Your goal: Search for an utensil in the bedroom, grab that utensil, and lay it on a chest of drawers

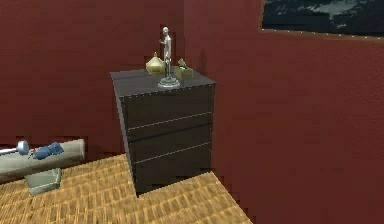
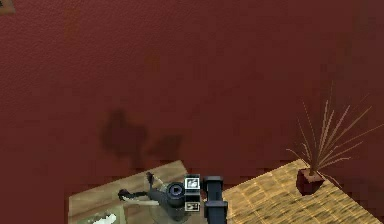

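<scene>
Caution: the gripper [image 2: 135, 191] sits at a pale surface [image 2: 95, 205] and its load, utensil or none, cannot be told; the chest [image 1: 165, 130] ahead carries a statue [image 1: 166, 58] and vases [image 1: 154, 66] that a careless placement could topple.

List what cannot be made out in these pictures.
The gripper, arm side view: its far end lies against a pale surface, so whether it holds anything cannot be told.
The pale surface, same view: cut by the bottom edge; what it is remains unclear.
The painting, forward view: cut by the top edge.
The gold things on the chest, forward view: too small to name.
</scene>
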